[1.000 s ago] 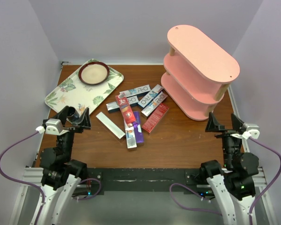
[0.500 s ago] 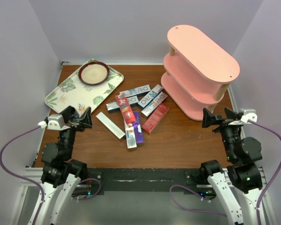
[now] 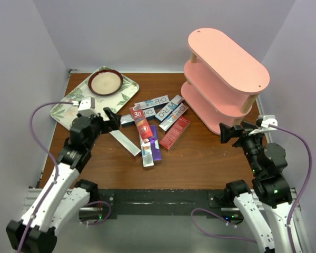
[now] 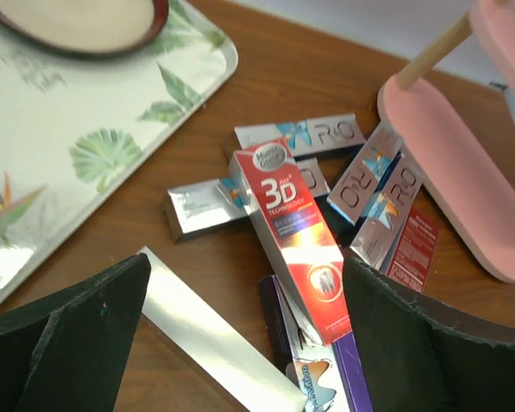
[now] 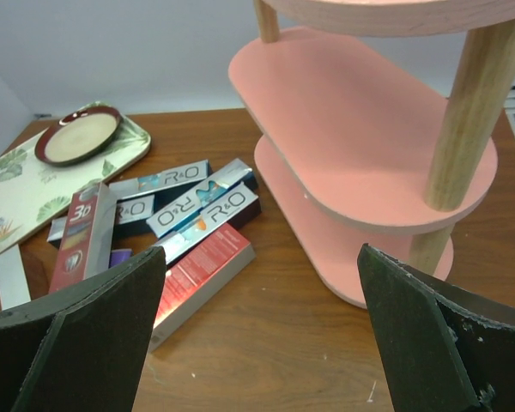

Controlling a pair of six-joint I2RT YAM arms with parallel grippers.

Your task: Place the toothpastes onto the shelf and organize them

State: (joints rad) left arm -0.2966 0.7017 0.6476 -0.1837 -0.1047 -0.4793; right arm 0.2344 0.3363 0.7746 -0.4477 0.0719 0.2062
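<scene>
Pale lilac walls (image 3: 147,31) are closed in on three sides around a dark wood surface (image 3: 200,158), so not much swinging room is left.

Big change over the last second: the left arm is lowered out of the tucked-in pose it was parked in at the near edge. The left end effector (image 3: 109,122) is now carried forward to the edge of the pile, fingers spread as wide as they go, nothing held. The right end effector (image 3: 230,132) is swung inward, equally wide and equally empty.

The toothpastes (image 3: 154,122) are all left loose in a heap on the surface. No box is seen on any tier of the shelf (image 3: 226,79), which is found just ahead and to the right of the right end effector, with the heap ahead and to its left.

In the left wrist view, a silver box (image 4: 215,339) is seen right below and between the left fingers. A red 3D box (image 4: 296,232) is propped over others just ahead.

So the first pick is probably being lined up, and the red 3D box looks the likeliest target, though that can't be called for sure.

A leaf-print tray (image 3: 73,103) with a dish (image 3: 106,82) is parked ahead and to the left of the left end effector, and no toothpaste is seen on it.
</scene>
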